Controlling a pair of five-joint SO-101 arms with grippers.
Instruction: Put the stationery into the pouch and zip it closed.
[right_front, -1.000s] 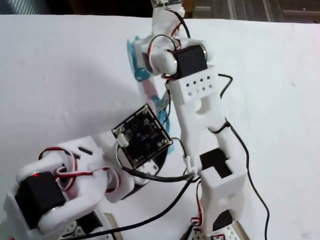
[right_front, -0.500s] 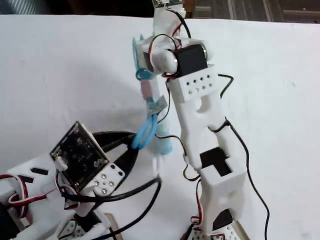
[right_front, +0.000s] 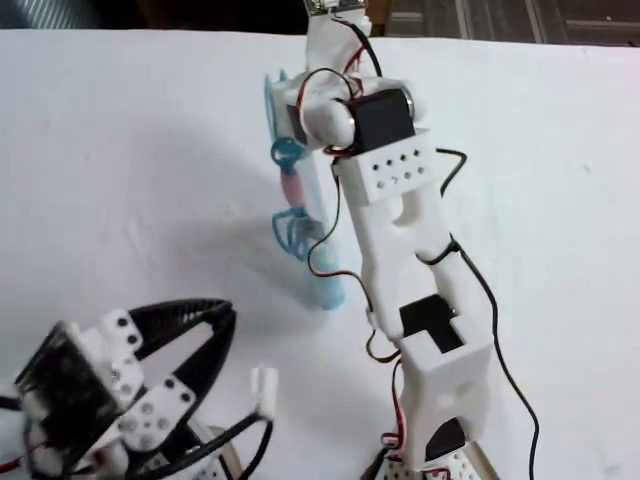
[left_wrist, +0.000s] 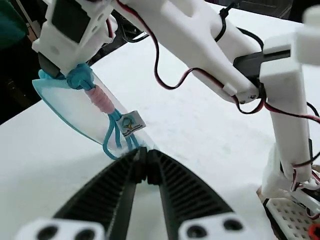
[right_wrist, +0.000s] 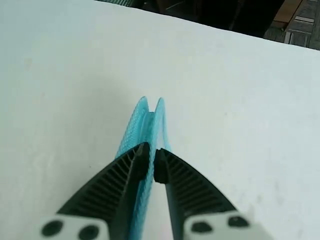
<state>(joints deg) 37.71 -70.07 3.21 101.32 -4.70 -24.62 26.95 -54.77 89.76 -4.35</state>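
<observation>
Holding pouch (right_wrist: 149, 117): light, limp mesh, likely to sag; right gripper (right_wrist: 151, 156) pinches its rim. Best grip: pull cord (left_wrist: 115, 136). Closed, empty: left gripper (left_wrist: 146, 162).

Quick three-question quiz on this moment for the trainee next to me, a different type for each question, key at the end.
1. True or false: the right gripper is clamped on the edge of the blue mesh pouch.
2. Multiple choice: the left gripper has its fingertips A) wide apart, B) together with nothing between them, C) closed on a pen.
3. Short answer: what colour is the wrap on the pouch's pull cord?

Key: 1 true; 2 B; 3 pink.
</observation>
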